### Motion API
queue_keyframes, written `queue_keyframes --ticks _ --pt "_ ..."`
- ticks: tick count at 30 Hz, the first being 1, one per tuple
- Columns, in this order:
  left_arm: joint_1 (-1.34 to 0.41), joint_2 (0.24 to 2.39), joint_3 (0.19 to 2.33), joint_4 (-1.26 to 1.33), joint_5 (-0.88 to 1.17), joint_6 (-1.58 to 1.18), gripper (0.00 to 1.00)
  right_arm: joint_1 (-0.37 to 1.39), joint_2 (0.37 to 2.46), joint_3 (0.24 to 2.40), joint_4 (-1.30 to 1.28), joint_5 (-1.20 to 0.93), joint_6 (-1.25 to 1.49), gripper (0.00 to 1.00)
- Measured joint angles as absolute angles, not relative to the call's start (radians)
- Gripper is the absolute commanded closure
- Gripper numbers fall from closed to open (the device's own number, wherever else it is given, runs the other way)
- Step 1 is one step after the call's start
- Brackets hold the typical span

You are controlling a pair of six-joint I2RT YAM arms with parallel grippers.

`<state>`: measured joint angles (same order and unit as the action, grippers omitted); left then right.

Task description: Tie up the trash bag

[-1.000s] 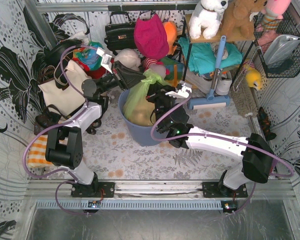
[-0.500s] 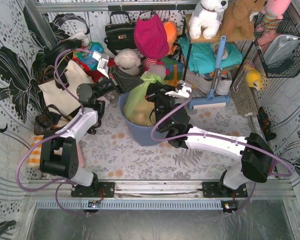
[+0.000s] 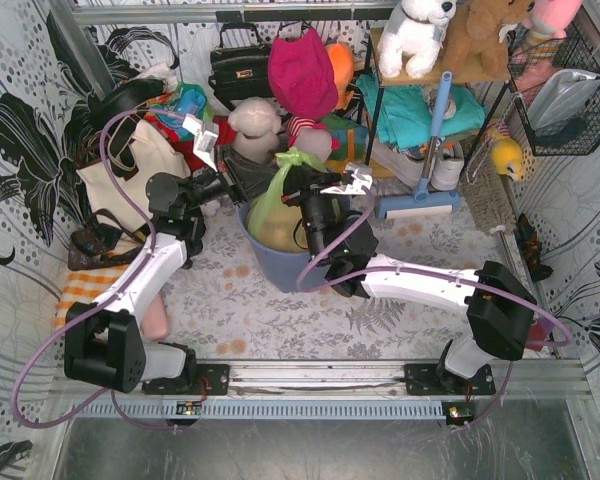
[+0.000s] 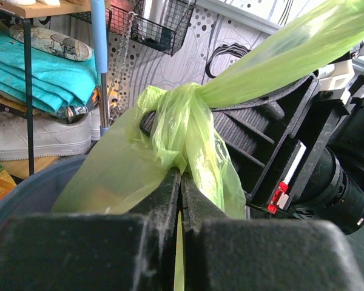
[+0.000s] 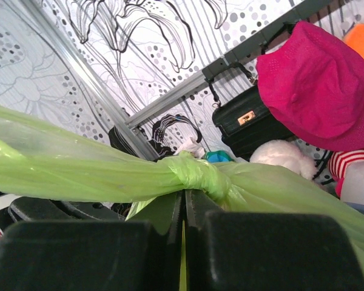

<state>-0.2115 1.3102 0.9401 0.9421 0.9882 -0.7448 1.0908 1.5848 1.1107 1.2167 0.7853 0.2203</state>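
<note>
Left gripper [image 4: 181, 177] and right gripper [image 5: 183, 200] each sat low in the centre of its wrist view, jaws pinched onto thin green plastic. At the centre of the top view, the blue-grey bin [image 3: 280, 272] held the trash bag [image 3: 263, 208]. Its knot [image 5: 198, 172] seemingly sat just above the right fingertips.

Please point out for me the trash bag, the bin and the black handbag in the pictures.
trash bag [image 4: 173, 118], left wrist view, on its knot.
bin [image 3: 270, 264], top external view, on its outer wall.
black handbag [image 5: 242, 128], right wrist view, on its front.
</note>
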Motion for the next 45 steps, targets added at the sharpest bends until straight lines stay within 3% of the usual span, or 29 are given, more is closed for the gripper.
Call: queue_keyframes --ticks 21,27,31,38,41,45 --pt "-0.255 1.201 0.897 0.707 1.019 -0.596 0.89 1.091 1.602 1.059 1.376 0.612 0.028 1.00" --pt "-0.255 1.139 0.899 0.550 1.034 -0.506 0.79 1.088 1.625 1.059 1.396 0.587 -0.025 1.00" --pt "-0.256 1.100 0.920 0.389 1.005 -0.404 0.59 1.088 1.625 1.050 1.409 0.557 -0.043 1.00" --pt "-0.257 0.999 0.996 0.136 0.814 -0.240 0.54 1.088 1.625 1.031 1.423 0.507 -0.042 1.00" --pt "-0.257 0.954 1.029 0.107 0.708 -0.225 0.48 1.088 1.625 1.024 1.422 0.492 -0.041 1.00" --pt "-0.257 0.931 1.074 0.113 0.572 -0.251 0.48 1.088 1.625 1.023 1.423 0.482 -0.039 1.00"
